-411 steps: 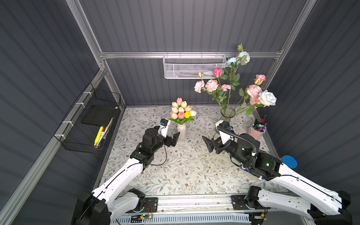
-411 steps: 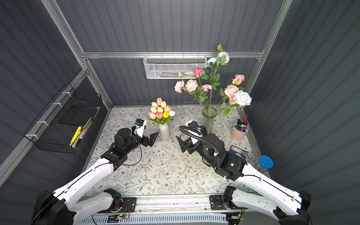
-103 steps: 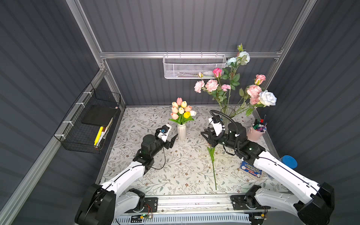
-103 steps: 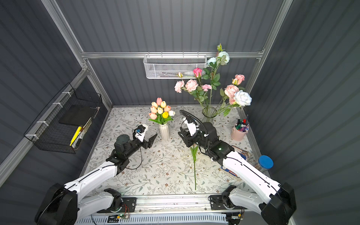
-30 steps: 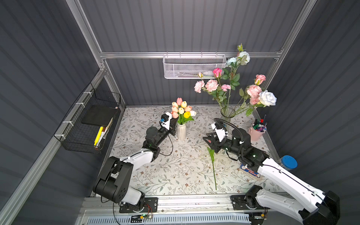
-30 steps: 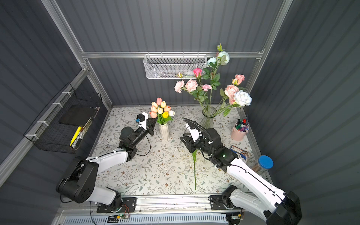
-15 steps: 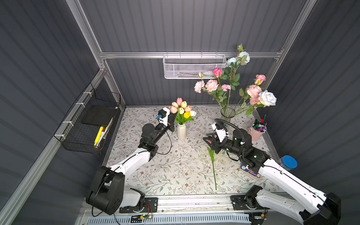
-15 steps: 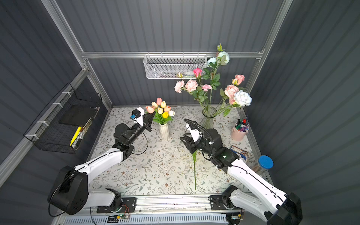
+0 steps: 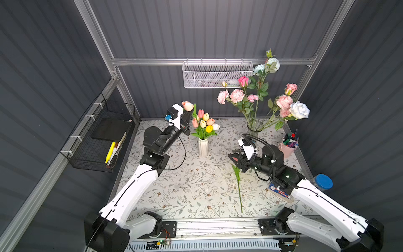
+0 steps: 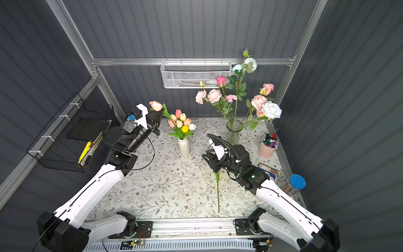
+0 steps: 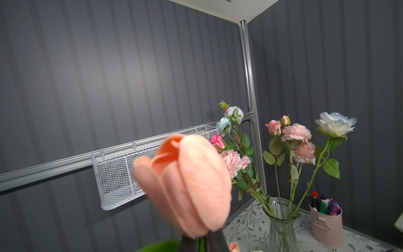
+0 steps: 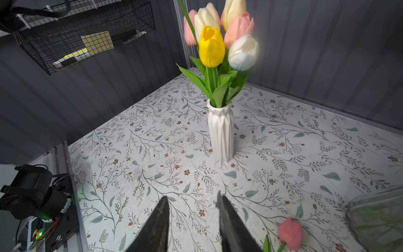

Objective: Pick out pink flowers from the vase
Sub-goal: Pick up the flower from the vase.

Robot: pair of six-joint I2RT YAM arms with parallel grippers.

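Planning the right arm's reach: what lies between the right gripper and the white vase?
Only bare tabletop separates right gripper from white vase, seen in right wrist view.

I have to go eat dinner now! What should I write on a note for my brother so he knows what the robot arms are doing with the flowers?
Left gripper: shut on the held tulip, a pink one raised beside the white vase. Its stem slants back toward the bunch, so it may not be free.
Right gripper: open, empty, well above the table.
Done: one fallen tulip, pink, lies on the table by the right gripper.
To do: pull the held tulip clear and lay it down. Then take the other pink tulips from the white vase, and the pink roses and carnations from the glass vase.
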